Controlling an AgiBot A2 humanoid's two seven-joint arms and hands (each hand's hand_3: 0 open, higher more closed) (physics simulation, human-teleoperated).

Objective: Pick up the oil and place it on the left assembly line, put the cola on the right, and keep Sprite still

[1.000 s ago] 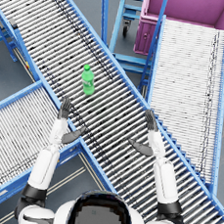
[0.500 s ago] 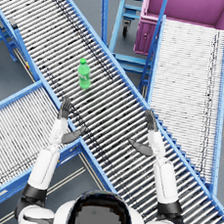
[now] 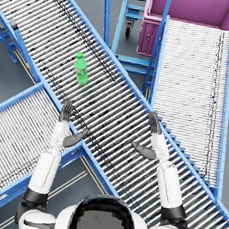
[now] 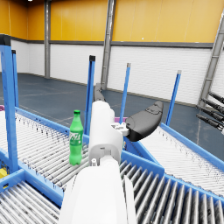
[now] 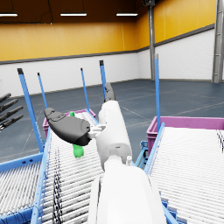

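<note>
Your left hand [image 3: 64, 127] and right hand [image 3: 155, 140] hover spread, empty, so leave the green plastic Sprite bottle [image 3: 81, 68] alone on the grey roller conveyor [image 3: 118, 112].

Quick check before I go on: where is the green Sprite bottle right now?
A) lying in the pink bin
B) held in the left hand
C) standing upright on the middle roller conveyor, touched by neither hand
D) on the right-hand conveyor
C: the Sprite bottle stands upright on the middle conveyor, beyond the left hand and the right hand, which both hold nothing.
</note>
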